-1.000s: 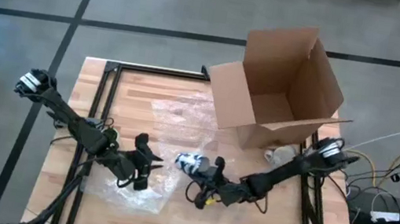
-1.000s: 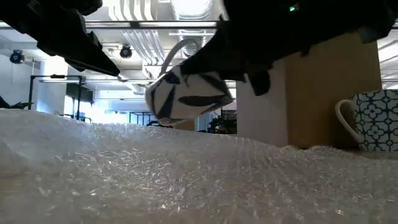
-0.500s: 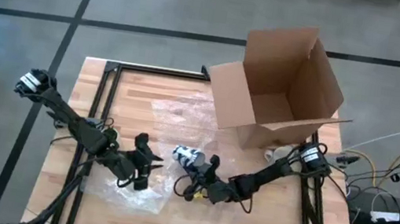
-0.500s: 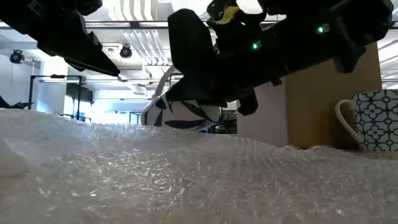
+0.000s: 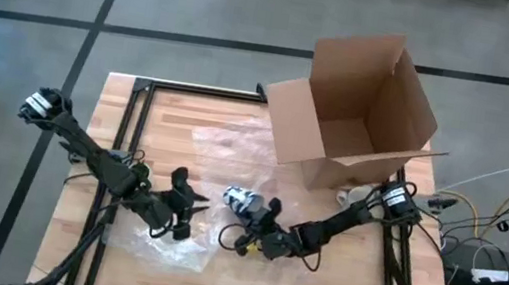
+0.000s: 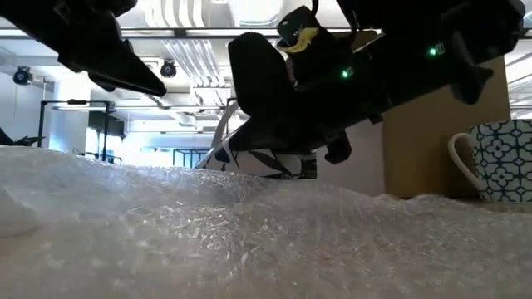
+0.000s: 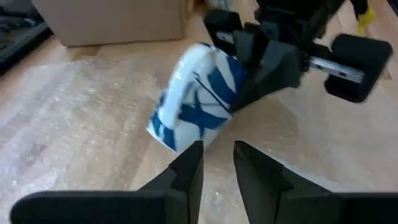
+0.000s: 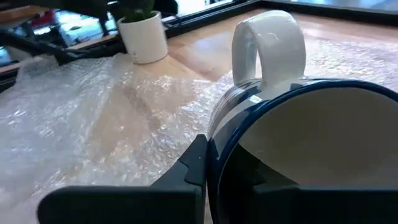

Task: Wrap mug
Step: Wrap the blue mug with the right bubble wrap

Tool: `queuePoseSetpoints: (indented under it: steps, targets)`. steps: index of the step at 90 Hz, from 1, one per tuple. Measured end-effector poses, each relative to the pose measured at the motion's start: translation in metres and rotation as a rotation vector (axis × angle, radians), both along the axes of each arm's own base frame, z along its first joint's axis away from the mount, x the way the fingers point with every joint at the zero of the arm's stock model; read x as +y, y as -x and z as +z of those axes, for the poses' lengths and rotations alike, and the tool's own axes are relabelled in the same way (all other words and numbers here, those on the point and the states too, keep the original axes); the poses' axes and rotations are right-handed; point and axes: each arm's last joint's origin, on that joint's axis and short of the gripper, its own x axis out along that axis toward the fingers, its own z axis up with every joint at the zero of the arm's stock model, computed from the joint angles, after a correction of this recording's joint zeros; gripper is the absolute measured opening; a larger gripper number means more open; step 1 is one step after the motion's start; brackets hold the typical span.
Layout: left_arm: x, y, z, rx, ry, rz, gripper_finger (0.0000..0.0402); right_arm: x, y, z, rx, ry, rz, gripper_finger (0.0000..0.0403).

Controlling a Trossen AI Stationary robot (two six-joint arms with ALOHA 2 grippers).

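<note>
Mug [image 5: 242, 201] tilted, rim clamped in right tool [image 5: 252, 225]

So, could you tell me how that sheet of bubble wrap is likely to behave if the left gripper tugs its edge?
The bubble wrap already lies crumpled, so it probably flops and bunches. It looks thin, likely light. The mug held by the right gripper may pin it once resting there.

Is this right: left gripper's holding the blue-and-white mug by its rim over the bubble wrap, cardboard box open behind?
Not quite: the right gripper holds the mug, one finger inside the rim, as the right wrist view shows. The left gripper sits beside it holding nothing. The rest stands: the mug is over the bubble wrap, with the cardboard box open behind.
</note>
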Motion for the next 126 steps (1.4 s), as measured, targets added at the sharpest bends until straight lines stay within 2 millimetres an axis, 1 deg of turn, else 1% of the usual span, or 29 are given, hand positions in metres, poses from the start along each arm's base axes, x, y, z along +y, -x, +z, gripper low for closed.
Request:
queuePoseSetpoints:
  steps: [10, 29, 42, 51, 61, 66, 73, 77, 81, 88, 112, 118, 126]
  targets:
    - [0.0, -0.001, 0.001, -0.012, 0.004, 0.003, 0.0075, 0.001, 0.0, -0.002, 0.038, -0.016, 0.031, 0.0033]
    - [0.0, -0.001, 0.002, -0.02, 0.004, 0.002, 0.0075, 0.001, 0.0, -0.004, 0.065, -0.027, 0.016, 0.0068]
    - [0.0, -0.002, 0.002, -0.023, 0.002, 0.007, 0.0075, 0.001, -0.001, -0.003, 0.064, -0.02, 0.014, 0.0084]
    - [0.0, -0.002, 0.002, -0.025, 0.002, 0.009, 0.0075, 0.001, -0.001, -0.002, 0.062, -0.021, 0.012, 0.0088]
    - [0.0, -0.002, 0.002, -0.025, 0.002, 0.01, 0.0075, 0.001, -0.001, -0.002, 0.062, -0.021, 0.012, 0.0074]
    - [0.0, -0.002, 0.002, -0.025, 0.002, 0.009, 0.0075, 0.001, -0.001, -0.002, 0.062, -0.021, 0.013, 0.0056]
    - [0.0, -0.002, 0.002, -0.025, 0.001, 0.01, 0.0075, 0.001, -0.001, -0.002, 0.065, -0.019, 0.015, 0.0021]
    - [0.0, -0.002, 0.002, -0.024, -0.002, 0.008, 0.0075, 0.001, -0.001, -0.002, 0.065, 0.001, 0.015, 0.0011]
    - [0.0, -0.002, 0.002, -0.023, -0.006, 0.006, 0.0075, 0.003, -0.001, -0.001, 0.054, 0.018, 0.002, 0.001]
    - [0.0, -0.002, 0.002, -0.021, -0.012, 0.002, 0.0075, 0.006, -0.002, 0.005, 0.021, 0.064, -0.073, 0.0009]
    - [0.001, 0.0, 0.0, 0.011, -0.043, -0.006, 0.0075, 0.024, -0.014, 0.03, -0.067, 0.136, -0.198, 0.0005]
    - [0.002, 0.002, -0.003, 0.038, -0.057, -0.004, 0.0075, 0.026, -0.015, 0.031, -0.077, 0.136, -0.242, 0.0004]
    - [0.003, 0.002, -0.004, 0.051, -0.056, 0.003, 0.0075, 0.029, -0.019, 0.023, -0.106, 0.098, -0.279, 0.0004]
